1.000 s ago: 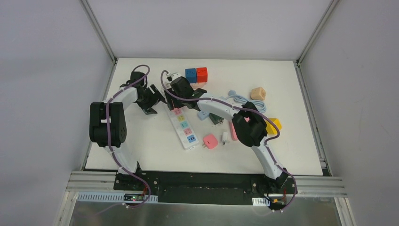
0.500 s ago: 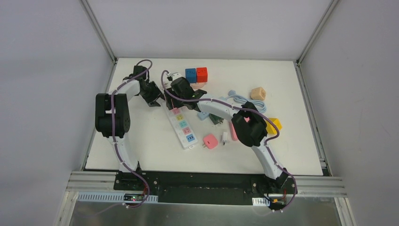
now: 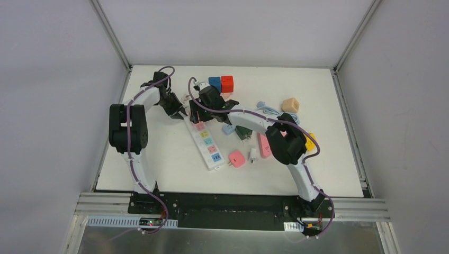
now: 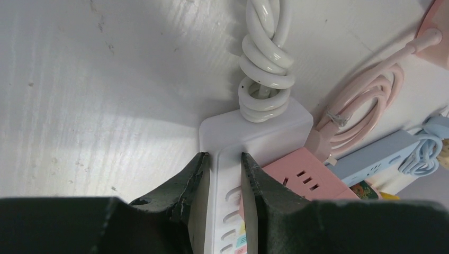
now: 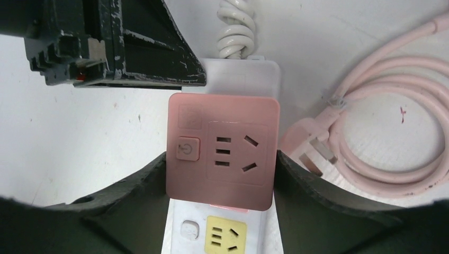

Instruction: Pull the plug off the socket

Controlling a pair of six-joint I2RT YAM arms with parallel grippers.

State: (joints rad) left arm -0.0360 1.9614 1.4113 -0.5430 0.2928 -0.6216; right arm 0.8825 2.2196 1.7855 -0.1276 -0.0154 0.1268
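My left gripper (image 4: 222,172) has moved onto the white plastic power strip (image 4: 257,127), pinching its end; my right gripper (image 5: 221,177) clasps the square pink plug (image 5: 222,140) between its fingers.

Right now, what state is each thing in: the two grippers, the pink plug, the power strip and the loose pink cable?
left gripper, fingers narrowly apart on the power strip at its cord end; grip unclear
right gripper, shut on the pink plug
pink plug, seated in the strip's end socket
power strip, lying flat, yellow socket empty
pink cable, coiled, unplugged
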